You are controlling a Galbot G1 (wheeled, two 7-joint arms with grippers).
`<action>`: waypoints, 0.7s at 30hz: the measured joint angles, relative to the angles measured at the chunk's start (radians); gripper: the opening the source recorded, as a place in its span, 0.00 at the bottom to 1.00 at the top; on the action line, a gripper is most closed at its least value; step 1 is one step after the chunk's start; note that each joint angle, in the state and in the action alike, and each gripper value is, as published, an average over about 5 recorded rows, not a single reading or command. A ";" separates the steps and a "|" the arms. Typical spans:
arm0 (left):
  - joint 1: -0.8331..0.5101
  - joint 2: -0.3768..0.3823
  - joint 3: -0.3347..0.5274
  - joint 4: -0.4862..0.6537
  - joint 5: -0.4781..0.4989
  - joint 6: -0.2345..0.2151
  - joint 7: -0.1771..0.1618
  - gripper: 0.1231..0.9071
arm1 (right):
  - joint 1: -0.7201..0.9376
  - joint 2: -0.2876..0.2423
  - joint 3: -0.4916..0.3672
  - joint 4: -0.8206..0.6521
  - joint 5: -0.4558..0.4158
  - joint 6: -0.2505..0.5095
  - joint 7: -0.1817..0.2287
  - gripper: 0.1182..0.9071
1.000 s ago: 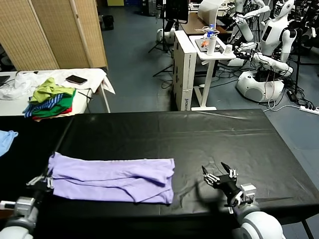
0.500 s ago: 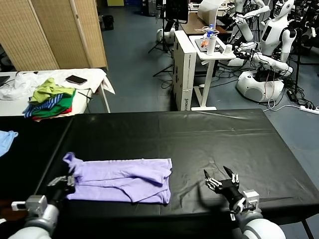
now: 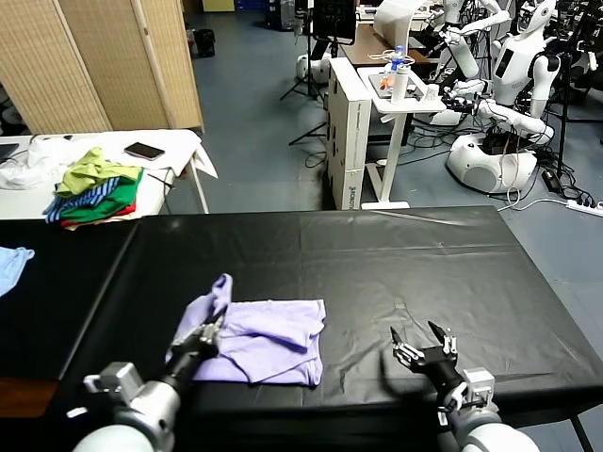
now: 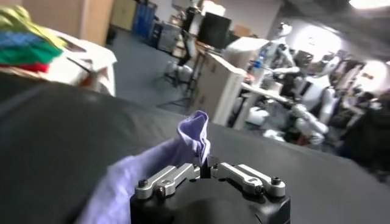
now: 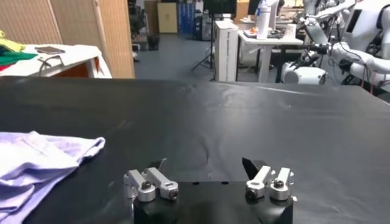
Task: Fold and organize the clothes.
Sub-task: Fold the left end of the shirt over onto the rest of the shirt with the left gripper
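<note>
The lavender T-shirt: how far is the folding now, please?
Partly done. The lavender T-shirt already lies as a narrow folded band on the black table. In hand: the left claw, shut on the shirt's left end, lifts it toward the right end. The right claw waits open nearby, empty. Left: laying that end down and tidying.

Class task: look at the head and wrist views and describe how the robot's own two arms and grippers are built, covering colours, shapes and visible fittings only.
Both arms end in rounded, glossy white-grey shells. The left gripper and right gripper each have a black housing carrying silver metal finger links fixed with dark round screws. The right one's fingers end in black pointed tips. No cables or markings show.
</note>
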 joint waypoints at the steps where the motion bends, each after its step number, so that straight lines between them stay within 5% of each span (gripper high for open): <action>1: -0.006 -0.007 0.014 0.005 0.003 0.000 0.001 0.09 | -0.001 0.001 0.001 0.001 -0.001 0.000 0.000 1.00; 21: -0.079 -0.071 0.155 0.103 0.050 0.005 0.046 0.09 | -0.006 0.011 -0.003 -0.006 -0.017 0.000 0.000 1.00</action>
